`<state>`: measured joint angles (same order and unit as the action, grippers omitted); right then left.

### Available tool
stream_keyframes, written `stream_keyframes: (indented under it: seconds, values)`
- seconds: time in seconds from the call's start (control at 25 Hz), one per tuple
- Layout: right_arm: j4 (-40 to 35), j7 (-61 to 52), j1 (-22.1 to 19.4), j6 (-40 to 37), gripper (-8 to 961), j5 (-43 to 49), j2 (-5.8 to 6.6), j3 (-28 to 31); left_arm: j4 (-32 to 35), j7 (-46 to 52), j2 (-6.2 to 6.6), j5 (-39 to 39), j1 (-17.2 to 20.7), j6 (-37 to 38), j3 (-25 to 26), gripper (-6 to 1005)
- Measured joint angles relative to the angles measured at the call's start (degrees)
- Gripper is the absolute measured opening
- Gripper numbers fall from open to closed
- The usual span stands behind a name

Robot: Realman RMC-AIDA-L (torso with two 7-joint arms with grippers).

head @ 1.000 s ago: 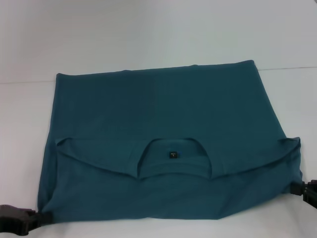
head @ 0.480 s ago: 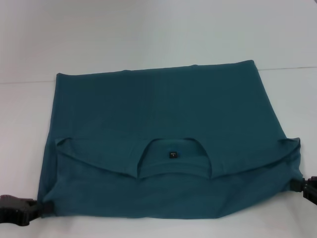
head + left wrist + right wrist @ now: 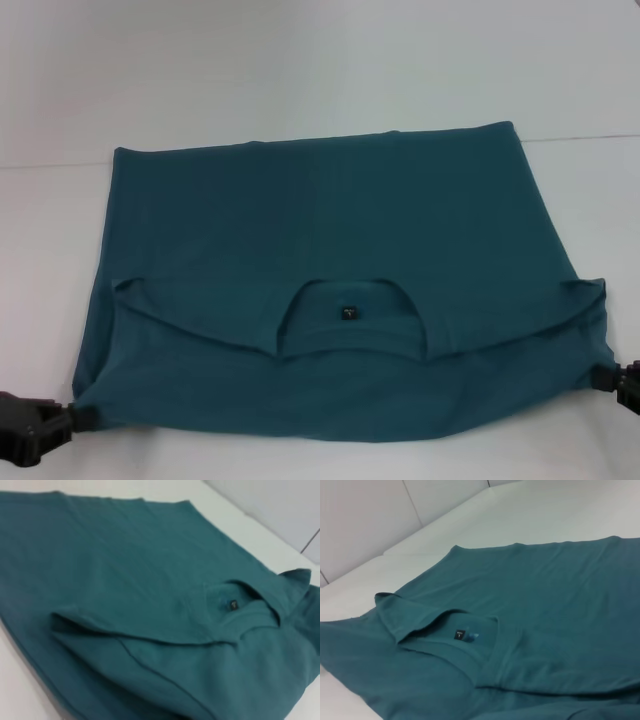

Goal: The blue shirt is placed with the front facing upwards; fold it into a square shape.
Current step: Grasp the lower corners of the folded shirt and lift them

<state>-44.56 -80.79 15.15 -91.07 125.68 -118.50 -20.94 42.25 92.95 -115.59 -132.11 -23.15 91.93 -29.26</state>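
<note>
The white table (image 3: 300, 70) fills the head view, bare across the upper part of the frame and down both side margins. On it the blue shirt (image 3: 330, 220) covers the middle and lower part of the frame as a wide block, its far hem running across well above centre. The shirt is partly folded: the collar end lies doubled over onto the body near the lower edge, so the neck opening and its small dark neck label (image 3: 348, 312) face up just below centre, with a short peak of cloth standing at each end of that fold. No chest lettering shows in any view.

The left gripper (image 3: 72, 422) sits at the lower left corner of the frame, right at the shirt's near corner; the right gripper (image 3: 608, 378) is at the right edge, slightly higher up, against the opposite corner. Both sets of fingers are pinching cloth, though neither wrist view shows them.

As a judgement, one lengthwise fold is done, leaving a shape much wider than deep. The sides would need bringing inward, and perhaps one more fold, to reach a square.
</note>
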Motion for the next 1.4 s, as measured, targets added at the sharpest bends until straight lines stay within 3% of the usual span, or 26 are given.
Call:
stream_keyframes:
  seconds: [0.6,0.96,1.4]
  values:
    - [-0.1,0.3,-0.5,-3.5,56,0.0,-0.50,-0.5,0.2,-5.8,1.09,-0.2,2.9,6.6,3.5,43]
    - [0.1,1.0,-3.1,-4.7,56,0.1,0.07,-0.1,0.0,-7.7,1.23,0.0,3.6,6.9,3.9,43]
    - [1.5,3.9,-5.2,-6.9,57,-0.2,0.20,0.2,-1.5,-12.7,1.34,0.0,5.3,11.4,8.0,42]
